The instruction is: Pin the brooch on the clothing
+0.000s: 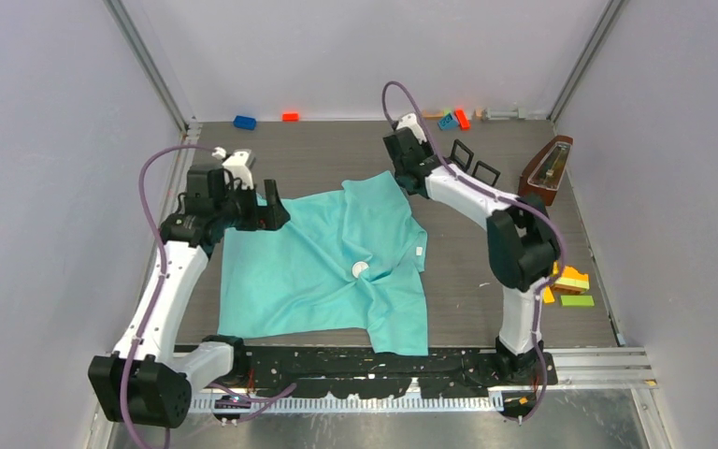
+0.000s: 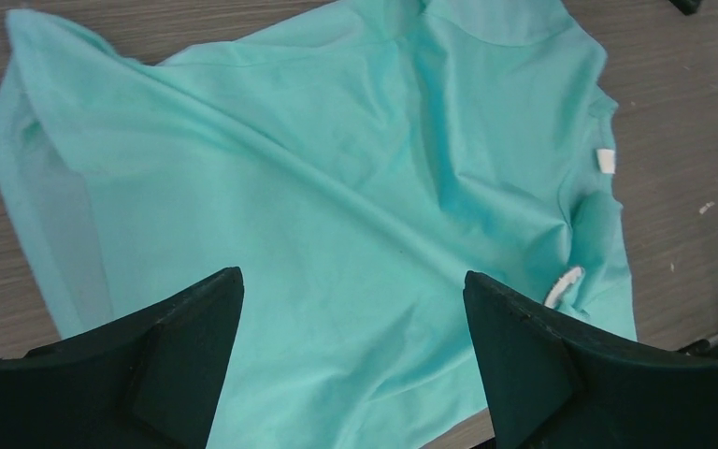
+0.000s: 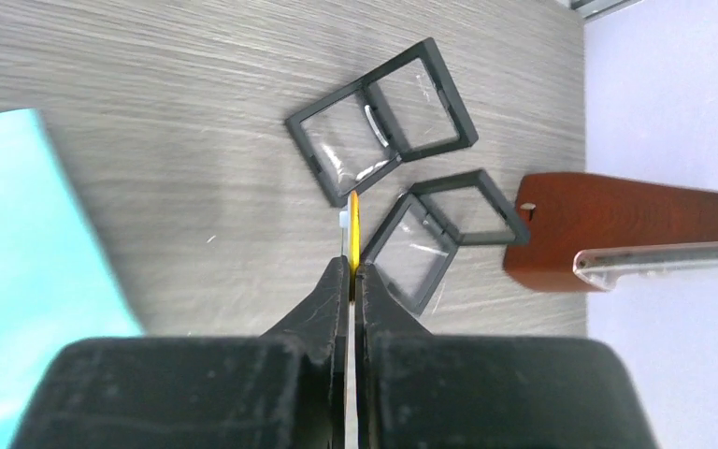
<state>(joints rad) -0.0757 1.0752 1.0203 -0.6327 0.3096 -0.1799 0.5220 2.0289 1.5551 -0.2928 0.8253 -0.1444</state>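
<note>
Closest to the overhead camera, the broad straight edge of the T-shirt (image 1: 318, 271) lies along the arms' bases. It sits rumpled mid-table, its long axis slanting from that edge to a narrow corner at the far side. A small white disc (image 1: 360, 268) sits on it. The left gripper (image 1: 269, 208) hangs over its far-left corner, and the right gripper (image 1: 427, 180) is just beside the far corner.

From the left wrist, the fingers (image 2: 187, 337) stand wide apart and empty above the cloth.

From the right wrist, the fingers (image 3: 332, 299) are clenched on a thin yellow piece (image 3: 353, 220), seen edge-on and pointing at two clear cases (image 3: 383, 122) beside a wooden metronome (image 3: 636, 229).
</note>
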